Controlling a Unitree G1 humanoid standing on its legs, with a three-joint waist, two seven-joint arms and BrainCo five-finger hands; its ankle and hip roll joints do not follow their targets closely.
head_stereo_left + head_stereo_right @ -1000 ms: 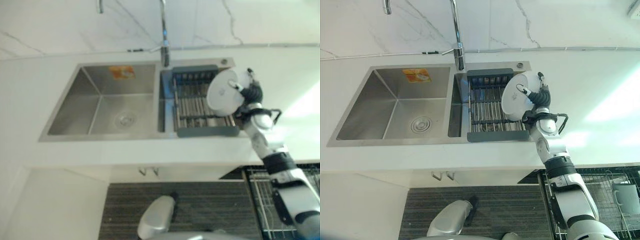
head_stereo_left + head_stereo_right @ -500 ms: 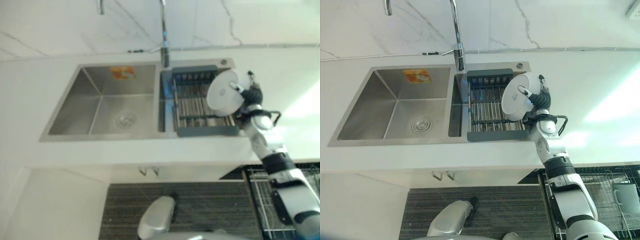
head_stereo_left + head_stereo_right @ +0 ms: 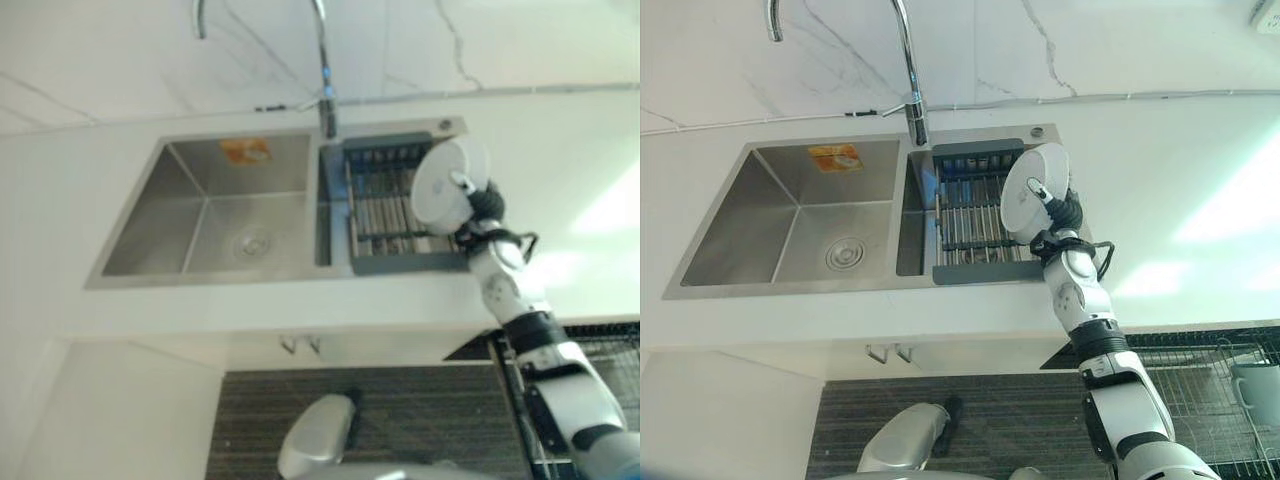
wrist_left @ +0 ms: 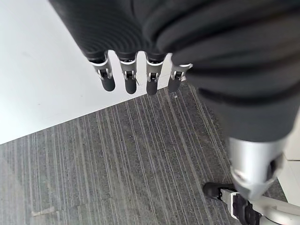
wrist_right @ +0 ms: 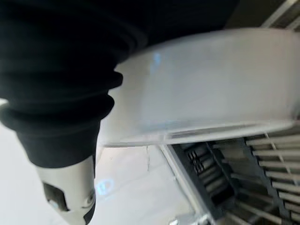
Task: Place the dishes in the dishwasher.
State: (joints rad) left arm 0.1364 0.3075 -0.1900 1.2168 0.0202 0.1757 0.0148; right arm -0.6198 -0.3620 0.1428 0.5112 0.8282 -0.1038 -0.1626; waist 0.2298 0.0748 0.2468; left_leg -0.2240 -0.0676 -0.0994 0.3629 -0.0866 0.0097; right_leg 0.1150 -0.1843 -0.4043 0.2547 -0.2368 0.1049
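A white plate (image 3: 1025, 195) leans on edge at the right end of the dark dish rack (image 3: 975, 272) that sits in the sink's right side. My right hand (image 3: 1065, 212) is open around the plate, with the thumb across its face and the fingers behind it. In the right wrist view the plate's rim (image 5: 211, 89) runs past the hand's dark cover, and the thumb (image 5: 70, 190) points down beside the rack's bars. My left hand (image 4: 126, 77) hangs low over the grey striped floor with its fingers straight and holds nothing.
The steel sink basin (image 3: 790, 220) lies left of the rack, with the tall faucet (image 3: 910, 100) behind the divider. A white counter (image 3: 1180, 190) stretches to the right. Below it at the lower right is the pulled-out dishwasher rack (image 3: 1200, 390) with a mug (image 3: 1255, 385) in it.
The whole view has shifted a little. My right hand has moved the plate slightly left along the rack's right end, still open around it. The left hand is unchanged.
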